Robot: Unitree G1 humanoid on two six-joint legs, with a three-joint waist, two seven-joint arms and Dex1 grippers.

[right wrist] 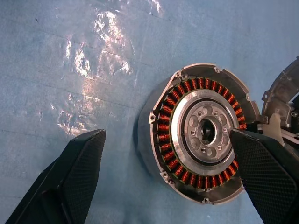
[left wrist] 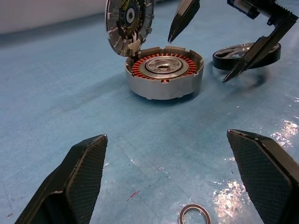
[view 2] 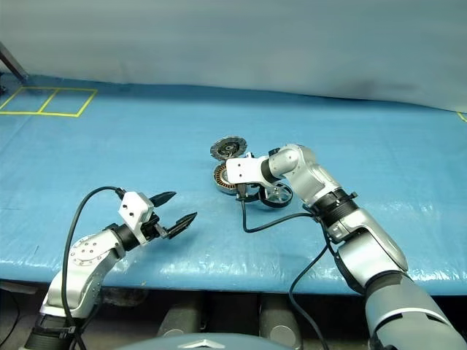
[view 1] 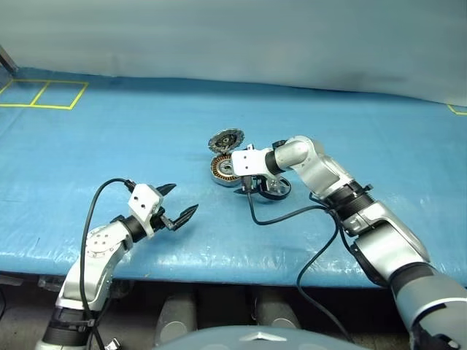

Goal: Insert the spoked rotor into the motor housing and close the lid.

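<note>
The motor housing (view 1: 222, 170) sits mid-table, its copper windings (right wrist: 169, 112) ringing a silver centre. Its lid (view 1: 225, 138) stands tilted up at the far edge, dark toothed inner face showing (left wrist: 129, 18). The spoked rotor (view 1: 274, 189) lies flat on the table just right of the housing (left wrist: 164, 74). My right gripper (view 1: 248, 187) hangs open over the housing and rotor, pointing down, one finger (right wrist: 264, 172) over the housing's rim. Near the front left, well short of the housing, my left gripper (view 1: 184, 200) is open and empty, aimed toward it.
A blue tarp covers the table (view 1: 109, 146); its front edge runs just in front of my left gripper. A small loose metal ring (left wrist: 194, 215) lies on the tarp between my left gripper's fingers. Yellow tape squares (view 1: 44, 93) mark the back left. A black cable (view 1: 292, 217) trails from the right wrist.
</note>
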